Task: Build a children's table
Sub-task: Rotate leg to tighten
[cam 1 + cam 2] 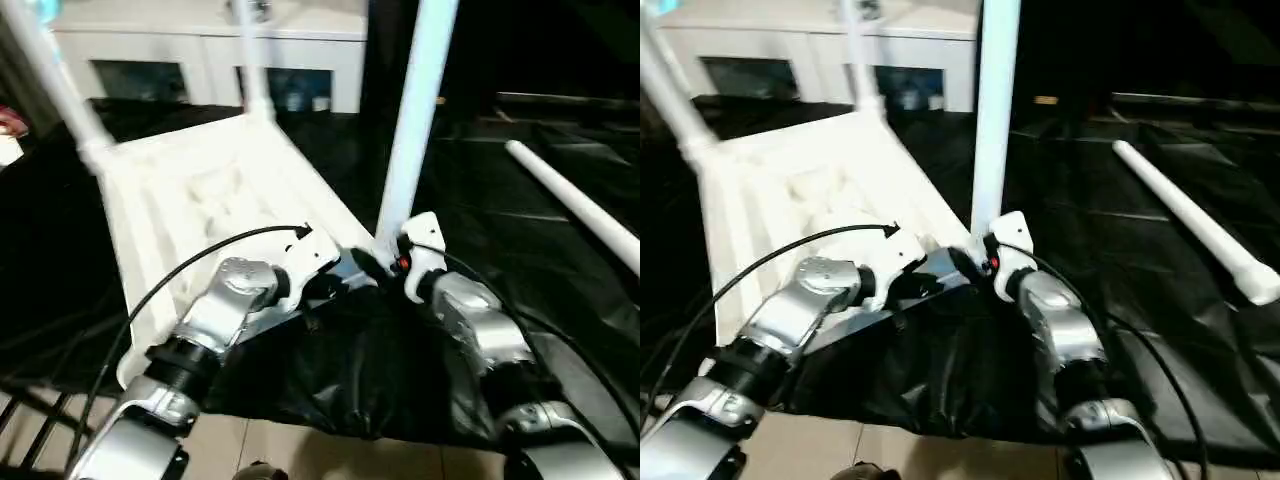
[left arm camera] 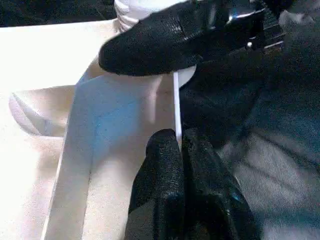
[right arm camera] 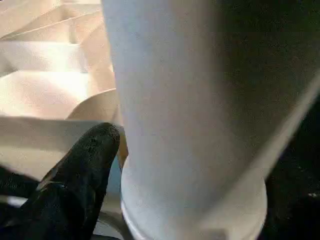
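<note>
**Both grippers met at the near corner of the upturned table top**

The table top (image 1: 215, 200) lay upside down on the black sheet (image 1: 360, 370), ribs upward, its long sides running from about five o'clock toward eleven o'clock in the head view. Three legs stood in corner sockets: the far-left leg (image 1: 60, 85) at ten o'clock, the far leg (image 1: 250, 60) at twelve, and the near-right leg (image 1: 415, 110) rising just right of centre. A fourth leg, the loose leg (image 1: 575, 205), lay flat on the sheet at three o'clock, well apart from the top.

The left gripper (image 2: 177, 145) was pinched narrow on the thin rim of the table top — in the left wrist view its two black fingers pressed together with the white edge between them. The right gripper (image 1: 385, 262) sat at the base of the near-right leg, one black finger (image 3: 85, 165) lying against the flared foot where it met the socket; whether its jaws were closed around the leg could not be told.

Open black sheet stretched between the near-right leg and the loose leg, and beyond the top's right edge. At twelve o'clock a white cabinet (image 1: 200, 50) stood behind the far end. The sheet's near edge fell onto pale floor (image 1: 300, 450) at six o'clock.
</note>
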Tool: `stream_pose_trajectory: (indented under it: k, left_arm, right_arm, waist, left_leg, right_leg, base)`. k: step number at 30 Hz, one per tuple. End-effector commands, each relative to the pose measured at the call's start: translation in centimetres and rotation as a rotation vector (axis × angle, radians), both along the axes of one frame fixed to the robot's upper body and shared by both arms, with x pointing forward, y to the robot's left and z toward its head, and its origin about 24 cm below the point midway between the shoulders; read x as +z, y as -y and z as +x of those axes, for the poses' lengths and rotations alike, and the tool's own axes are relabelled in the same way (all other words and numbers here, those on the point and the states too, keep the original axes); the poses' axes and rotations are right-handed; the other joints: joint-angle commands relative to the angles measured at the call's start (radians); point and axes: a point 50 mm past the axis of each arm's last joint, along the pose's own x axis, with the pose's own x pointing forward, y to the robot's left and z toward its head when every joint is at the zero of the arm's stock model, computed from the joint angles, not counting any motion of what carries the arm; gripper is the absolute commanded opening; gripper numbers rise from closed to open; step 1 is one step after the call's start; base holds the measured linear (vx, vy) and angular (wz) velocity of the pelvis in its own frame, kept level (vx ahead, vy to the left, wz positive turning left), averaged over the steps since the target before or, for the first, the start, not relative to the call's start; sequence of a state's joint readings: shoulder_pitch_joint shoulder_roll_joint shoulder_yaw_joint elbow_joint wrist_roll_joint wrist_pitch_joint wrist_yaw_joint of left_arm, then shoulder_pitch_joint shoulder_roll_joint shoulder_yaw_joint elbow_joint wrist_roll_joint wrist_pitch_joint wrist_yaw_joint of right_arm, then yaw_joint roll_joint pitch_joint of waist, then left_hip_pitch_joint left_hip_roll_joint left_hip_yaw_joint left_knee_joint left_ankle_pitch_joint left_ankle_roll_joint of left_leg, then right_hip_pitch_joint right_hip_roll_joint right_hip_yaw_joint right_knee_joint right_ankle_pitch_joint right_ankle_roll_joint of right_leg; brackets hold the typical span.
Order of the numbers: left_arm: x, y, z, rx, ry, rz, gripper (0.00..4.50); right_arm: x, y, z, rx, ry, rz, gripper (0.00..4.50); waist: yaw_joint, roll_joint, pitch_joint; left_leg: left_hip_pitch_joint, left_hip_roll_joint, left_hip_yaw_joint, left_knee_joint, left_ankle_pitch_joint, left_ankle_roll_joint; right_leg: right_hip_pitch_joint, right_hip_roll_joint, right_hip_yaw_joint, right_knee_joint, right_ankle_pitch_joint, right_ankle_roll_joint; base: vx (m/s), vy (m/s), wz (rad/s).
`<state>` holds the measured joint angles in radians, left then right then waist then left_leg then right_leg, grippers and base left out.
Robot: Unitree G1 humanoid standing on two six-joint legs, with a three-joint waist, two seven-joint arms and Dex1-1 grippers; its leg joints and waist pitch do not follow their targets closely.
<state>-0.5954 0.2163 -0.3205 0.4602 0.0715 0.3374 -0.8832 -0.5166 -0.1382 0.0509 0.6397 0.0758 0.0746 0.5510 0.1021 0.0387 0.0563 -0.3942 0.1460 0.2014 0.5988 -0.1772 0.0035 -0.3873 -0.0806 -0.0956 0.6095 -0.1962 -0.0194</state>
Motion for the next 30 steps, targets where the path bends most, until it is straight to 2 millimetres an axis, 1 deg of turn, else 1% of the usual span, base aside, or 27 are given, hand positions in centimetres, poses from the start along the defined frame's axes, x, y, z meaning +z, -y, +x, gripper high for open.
stream_pose_trajectory:
  k: [1,4,5,6,7,8,9,10,11,13,14,15,18,19,20,23,25,26,27,28,29,30]
  left_arm:
    - [1.5,1.4,-0.5,-0.126,0.052,-0.050,0.00]
    - [1.5,0.7,-0.8,-0.183,0.040,-0.038,0.00]
    - [1.5,0.5,-0.9,-0.201,0.036,-0.036,0.00]
    - [1.6,0.2,-1.1,-0.231,0.026,-0.039,0.00]
    - [1.6,0.1,-1.2,-0.242,0.022,-0.039,0.00]
    - [1.6,-0.1,-1.3,-0.261,0.019,-0.037,0.00]
    - [1.7,-0.5,-1.7,-0.305,-0.002,-0.036,0.00]
    - [1.7,-0.6,-1.7,-0.315,-0.008,-0.035,0.00]
    - [1.7,-0.7,-1.9,-0.329,-0.017,-0.030,0.00]
    - [1.6,-0.9,-2.0,-0.346,-0.026,-0.023,0.00]
    - [1.6,-1.2,-2.1,-0.366,-0.037,-0.013,0.00]
    - [1.5,-1.4,-2.2,-0.378,-0.042,-0.006,0.00]
    - [1.5,-1.6,-2.3,-0.391,-0.053,0.002,0.00]
    - [1.5,-1.8,-2.4,-0.400,-0.062,0.006,0.00]
    - [1.5,-1.8,-2.4,-0.403,-0.065,0.007,0.00]
    - [1.4,-1.9,-2.5,-0.406,-0.070,0.010,0.00]
    - [1.4,-1.9,-2.5,-0.405,-0.071,0.010,0.00]
    - [1.4,-1.9,-2.5,-0.405,-0.073,0.010,0.00]
    - [1.4,-1.9,-2.5,-0.401,-0.072,0.008,0.00]
    - [1.4,-1.8,-2.5,-0.394,-0.069,0.006,0.00]
    - [1.3,-1.7,-2.4,-0.363,-0.060,-0.005,0.00]
    - [1.3,-1.6,-2.3,-0.350,-0.057,-0.009,0.00]
  right_arm:
    - [0.6,-0.8,-0.6,0.146,0.027,-0.016,3.85]
    - [0.9,-0.2,-1.4,0.284,0.028,-0.050,3.85]
    - [1.0,0.0,-1.7,0.320,0.029,-0.055,3.85]
    - [1.2,0.2,-2.1,0.371,0.025,-0.057,3.85]
    - [1.3,0.4,-2.3,0.392,0.024,-0.058,3.85]
    - [1.4,0.5,-2.5,0.419,0.023,-0.060,3.85]
    - [1.6,1.0,-3.1,0.487,0.015,-0.072,3.85]
    - [1.6,1.1,-3.2,0.503,0.012,-0.076,3.85]
    - [1.7,1.2,-3.5,0.526,0.008,-0.080,3.85]
    - [1.8,1.3,-3.7,0.555,-0.001,-0.084,3.85]
    - [1.9,1.5,-4.1,0.593,-0.010,-0.091,3.85]
    - [1.9,1.6,-4.3,0.616,-0.018,-0.095,3.69]
    - [2.0,1.8,-4.6,0.646,-0.032,-0.097,3.47]
    - [2.0,1.8,-4.7,0.664,-0.043,-0.099,3.47]
    - [2.0,1.8,-4.8,0.669,-0.046,-0.100,3.22]
    - [1.9,1.6,-5.0,0.683,-0.058,-0.100,3.06]
    - [1.9,1.5,-5.0,0.686,-0.061,-0.097,2.82]
    - [1.9,1.5,-5.1,0.688,-0.064,-0.095,2.77]
    - [1.8,1.4,-5.2,0.692,-0.068,-0.092,2.75]
    - [1.7,1.3,-5.2,0.693,-0.073,-0.089,2.75]
    - [1.5,1.1,-5.2,0.674,-0.077,-0.085,2.72]
    - [1.4,1.0,-5.2,0.662,-0.077,-0.085,2.71]
  waist:
    - [0.001,-0.002,-0.069]
    - [0.008,-0.003,-0.068]
    - [0.012,-0.005,-0.067]
    - [0.015,-0.006,-0.068]
    - [0.017,-0.005,-0.069]
    - [0.016,-0.004,-0.069]
    - [0.020,-0.004,-0.067]
    - [0.023,-0.005,-0.068]
    - [0.023,-0.003,-0.068]
    - [0.027,-0.003,-0.066]
    - [0.030,-0.004,-0.065]
    - [0.036,-0.005,-0.064]
    - [0.038,-0.004,-0.065]
    - [0.039,-0.004,-0.064]
    - [0.041,-0.005,-0.065]
    - [0.039,-0.008,-0.065]
    - [0.040,-0.010,-0.066]
    - [0.040,-0.011,-0.067]
    - [0.041,-0.010,-0.067]
    - [0.040,-0.013,-0.067]
    - [0.041,-0.011,-0.067]
    - [0.040,-0.014,-0.067]
  left_leg:
    - [0.031,0.104,-0.051,-0.079,-0.232,0.023]
    - [0.032,0.105,-0.051,-0.080,-0.247,0.020]
    - [0.029,0.105,-0.051,-0.079,-0.243,0.025]
    - [0.029,0.104,-0.050,-0.078,-0.235,0.031]
    - [0.028,0.106,-0.050,-0.077,-0.231,0.033]
    - [0.027,0.105,-0.050,-0.077,-0.226,0.035]
    - [0.029,0.107,-0.050,-0.077,-0.233,0.037]
    - [0.028,0.108,-0.051,-0.077,-0.232,0.037]
    - [0.029,0.108,-0.050,-0.078,-0.235,0.038]
    - [0.031,0.108,-0.049,-0.078,-0.248,0.033]
    - [0.032,0.108,-0.051,-0.079,-0.261,0.026]
    - [0.035,0.109,-0.049,-0.080,-0.274,0.022]
    - [0.036,0.109,-0.051,-0.081,-0.278,0.013]
    - [0.038,0.110,-0.050,-0.081,-0.283,0.008]
    - [0.038,0.110,-0.050,-0.081,-0.280,0.007]
    - [0.034,0.109,-0.052,-0.082,-0.268,0.008]
    - [0.031,0.108,-0.052,-0.080,-0.256,0.012]
    - [0.031,0.108,-0.052,-0.080,-0.248,0.015]
    - [0.031,0.108,-0.051,-0.079,-0.240,0.017]
    - [0.031,0.109,-0.051,-0.079,-0.238,0.020]
    - [0.032,0.109,-0.051,-0.079,-0.239,0.020]
    - [0.032,0.109,-0.051,-0.079,-0.243,0.019]
  right_leg:
    - [0.038,-0.107,0.071,-0.073,-0.150,-0.227]
    - [0.038,-0.105,0.070,-0.072,-0.149,-0.218]
    - [0.041,-0.107,0.071,-0.072,-0.147,-0.214]
    - [0.041,-0.107,0.070,-0.071,-0.142,-0.216]
    - [0.041,-0.109,0.071,-0.070,-0.138,-0.217]
    - [0.040,-0.108,0.071,-0.068,-0.136,-0.220]
    - [0.040,-0.109,0.071,-0.072,-0.150,-0.220]
    - [0.042,-0.109,0.071,-0.070,-0.152,-0.219]
    - [0.037,-0.106,0.070,-0.070,-0.157,-0.222]
    - [0.035,-0.108,0.071,-0.074,-0.180,-0.223]
    - [0.036,-0.108,0.072,-0.076,-0.205,-0.217]
    - [0.033,-0.108,0.073,-0.080,-0.233,-0.207]
    - [0.032,-0.109,0.073,-0.080,-0.248,-0.204]
    - [0.029,-0.109,0.074,-0.081,-0.250,-0.205]
    - [0.030,-0.109,0.074,-0.079,-0.243,-0.207]
    - [0.033,-0.110,0.073,-0.077,-0.233,-0.208]
    - [0.035,-0.113,0.073,-0.077,-0.231,-0.209]
    - [0.035,-0.112,0.073,-0.076,-0.229,-0.208]
    - [0.035,-0.112,0.072,-0.075,-0.222,-0.208]
    - [0.035,-0.111,0.072,-0.075,-0.221,-0.208]
    - [0.033,-0.111,0.072,-0.074,-0.221,-0.209]
    - [0.033,-0.111,0.072,-0.075,-0.223,-0.209]
  base:
    - [0.000,0.000,0.00]
    - [0.000,0.000,0.00]
    - [0.000,0.000,0.00]
    - [0.000,0.000,0.00]
    - [0.000,0.000,0.00]
    - [0.000,0.000,0.00]
    - [0.000,0.000,0.00]
    - [0.000,0.000,0.00]
    - [0.000,0.000,0.00]
    - [0.000,0.000,0.00]
    - [0.000,0.000,0.00]
    - [0.000,0.000,0.00]
    - [0.000,0.000,0.00]
    - [0.000,0.000,0.00]
    - [0.000,0.000,0.00]
    - [0.000,0.000,0.00]
    - [0.000,0.000,0.00]
    - [0.000,0.000,0.00]
    - [0.000,0.000,0.00]
    - [0.000,0.000,0.00]
    - [0.000,0.000,0.00]
    - [0.000,0.000,0.00]
